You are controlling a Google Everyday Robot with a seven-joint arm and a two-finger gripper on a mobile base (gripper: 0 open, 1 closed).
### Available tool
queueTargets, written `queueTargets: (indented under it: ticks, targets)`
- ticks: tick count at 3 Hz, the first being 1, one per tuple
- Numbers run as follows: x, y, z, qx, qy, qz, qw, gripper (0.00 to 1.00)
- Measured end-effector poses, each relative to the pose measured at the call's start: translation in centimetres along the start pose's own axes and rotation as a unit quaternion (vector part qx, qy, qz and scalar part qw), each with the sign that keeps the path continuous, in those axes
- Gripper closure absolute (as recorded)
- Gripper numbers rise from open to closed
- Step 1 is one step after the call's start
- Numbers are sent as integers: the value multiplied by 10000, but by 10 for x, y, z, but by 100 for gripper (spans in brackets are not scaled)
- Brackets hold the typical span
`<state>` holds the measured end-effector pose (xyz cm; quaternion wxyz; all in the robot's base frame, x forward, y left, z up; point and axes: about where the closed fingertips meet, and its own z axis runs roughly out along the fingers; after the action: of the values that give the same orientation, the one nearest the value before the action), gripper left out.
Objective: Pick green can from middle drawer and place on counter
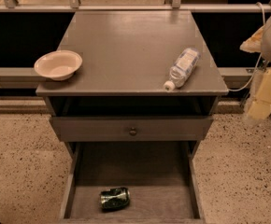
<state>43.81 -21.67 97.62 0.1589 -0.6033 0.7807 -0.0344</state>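
Observation:
The green can (115,198) lies on its side on the floor of the open middle drawer (82,202), near the drawer's front edge and slightly left of centre. The counter (126,50) is the flat grey top of the cabinet above it. My gripper (261,99) hangs at the right edge of the view, beside the cabinet's right side well above counter height. It is far from the can and holds nothing that I can see.
A pale bowl (58,64) stands on the counter's front left corner. A clear plastic bottle with a white cap (182,68) lies near the front right edge. A closed drawer front with a round knob (132,131) sits above the open drawer. Speckled floor surrounds the cabinet.

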Motion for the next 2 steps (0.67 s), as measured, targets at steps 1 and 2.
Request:
queueTargets:
  ticks: [1, 2]
  targets:
    - [-2, 1, 2, -21, -18, -45, 10000, 0]
    - [-20, 14, 28, -249, -208, -524, 9981, 0]
